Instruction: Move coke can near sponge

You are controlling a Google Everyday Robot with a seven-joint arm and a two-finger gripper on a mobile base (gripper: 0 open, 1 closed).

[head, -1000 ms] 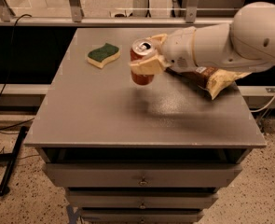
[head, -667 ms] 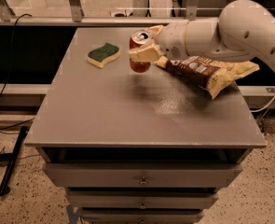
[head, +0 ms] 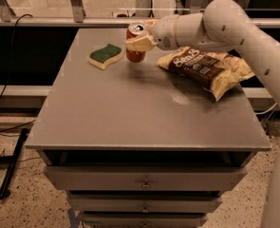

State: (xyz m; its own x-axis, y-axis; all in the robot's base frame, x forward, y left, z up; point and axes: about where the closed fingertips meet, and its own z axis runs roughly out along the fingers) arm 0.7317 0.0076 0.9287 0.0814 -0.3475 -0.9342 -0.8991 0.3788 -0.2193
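Well, the tool (head: pixel 138 42) is clamped on the can (head: pixel 135 56) at the back of the desk (head: pixel 130 118), just beside the sponge (head: pixel 105 56) but not touching it. A bag (head: pixel 206 70) lies on the can's other side.

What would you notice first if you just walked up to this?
The big white arm reaching in from the right, its gripper shut on the red coke can at the back of the grey table. A green sponge lies just left of it, a crinkly chip bag to the right.
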